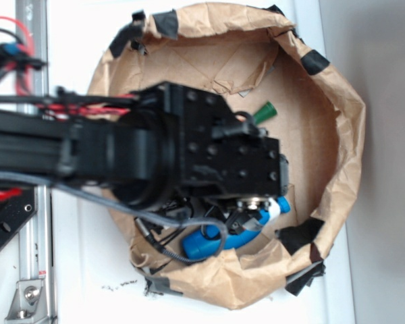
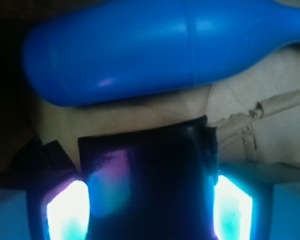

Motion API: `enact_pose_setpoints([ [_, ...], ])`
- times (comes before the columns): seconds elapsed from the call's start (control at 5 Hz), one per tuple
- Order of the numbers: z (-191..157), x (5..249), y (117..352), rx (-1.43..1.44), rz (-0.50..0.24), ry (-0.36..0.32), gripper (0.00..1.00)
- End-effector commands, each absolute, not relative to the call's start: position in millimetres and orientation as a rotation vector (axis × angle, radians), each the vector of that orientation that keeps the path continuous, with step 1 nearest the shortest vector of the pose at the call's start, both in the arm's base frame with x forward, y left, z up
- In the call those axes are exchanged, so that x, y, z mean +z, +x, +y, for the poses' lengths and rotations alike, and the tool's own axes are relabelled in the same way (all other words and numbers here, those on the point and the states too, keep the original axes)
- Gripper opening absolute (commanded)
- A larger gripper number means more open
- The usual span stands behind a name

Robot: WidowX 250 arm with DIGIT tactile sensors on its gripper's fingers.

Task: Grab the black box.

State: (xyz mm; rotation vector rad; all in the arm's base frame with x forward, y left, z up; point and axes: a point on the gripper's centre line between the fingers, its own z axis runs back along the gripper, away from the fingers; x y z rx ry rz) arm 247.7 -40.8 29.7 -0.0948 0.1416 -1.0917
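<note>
In the wrist view the black box (image 2: 150,175), glossy and squarish, fills the gap between my two glowing fingers (image 2: 67,212). Both fingers press against its left and right sides, so my gripper (image 2: 150,205) is shut on it. The box rests on the brown paper floor. In the exterior view the gripper (image 1: 246,221) points down inside the paper-lined bowl, and the arm hides the box there.
A blue bowling-pin toy (image 2: 155,47) lies just beyond the box, and shows under the arm (image 1: 216,241). A green-topped toy (image 1: 264,111) pokes out behind the arm. A crumpled brown paper wall (image 1: 337,101) with black tape patches (image 1: 315,62) rings the area.
</note>
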Motion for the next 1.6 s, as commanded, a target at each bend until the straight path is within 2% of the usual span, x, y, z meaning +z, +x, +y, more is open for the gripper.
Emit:
enact_pose_setpoints([
  [0.0,-29.5,21.4,262.9,-0.997,0.117,-0.077,1.00],
  [0.2,-24.4,21.9,266.3,-0.953,0.096,-0.037,0.00],
  [0.4,-7.8,34.9,286.4,-0.875,0.035,0.029,0.00],
  [0.6,18.0,50.0,305.2,-0.792,-0.024,0.053,0.00],
  [0.8,39.9,85.5,304.3,-0.712,-0.117,0.036,0.00],
  [1.0,45.7,124.2,289.5,-0.663,-0.172,0.017,0.00],
  [1.2,39.5,147.4,273.5,-0.652,-0.182,-0.025,0.00],
  [1.4,29.2,147.2,273.7,-0.652,-0.149,-0.017,0.74],
])
